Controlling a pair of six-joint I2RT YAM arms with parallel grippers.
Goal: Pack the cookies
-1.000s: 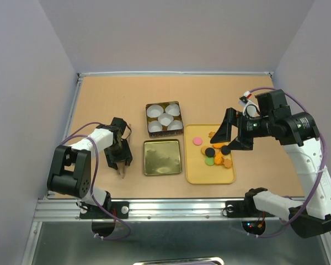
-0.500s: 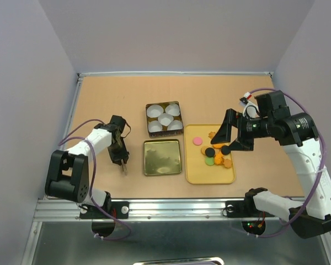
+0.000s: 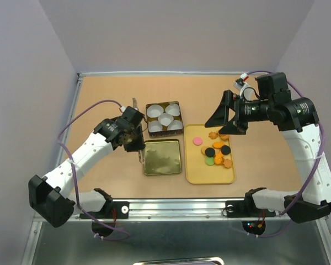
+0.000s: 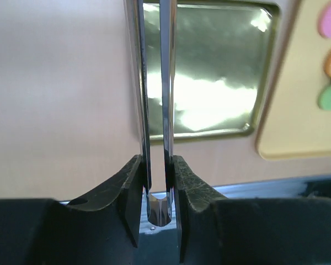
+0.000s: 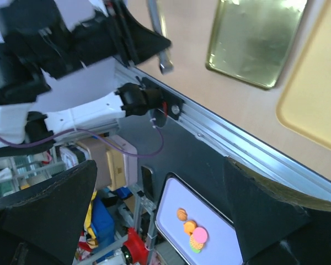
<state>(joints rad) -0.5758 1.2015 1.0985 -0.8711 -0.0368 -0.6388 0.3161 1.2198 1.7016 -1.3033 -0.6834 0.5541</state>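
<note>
On the bench point(image 3: 105, 94) a yellow tray point(image 3: 209, 176), under the right tool point(image 3: 216, 128) gaping empty, with the left tool point(image 3: 142, 159) clenched on metal tweezers at the lid point(image 3: 164, 160), holds the cookies point(image 3: 215, 152) bunched, so a blunt descent risks scattering them.

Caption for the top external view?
Left gripper, jaws shut on metal tweezers, at gold square tin lid; right gripper, jaws open, above coloured round cookies on yellow tray.
</note>
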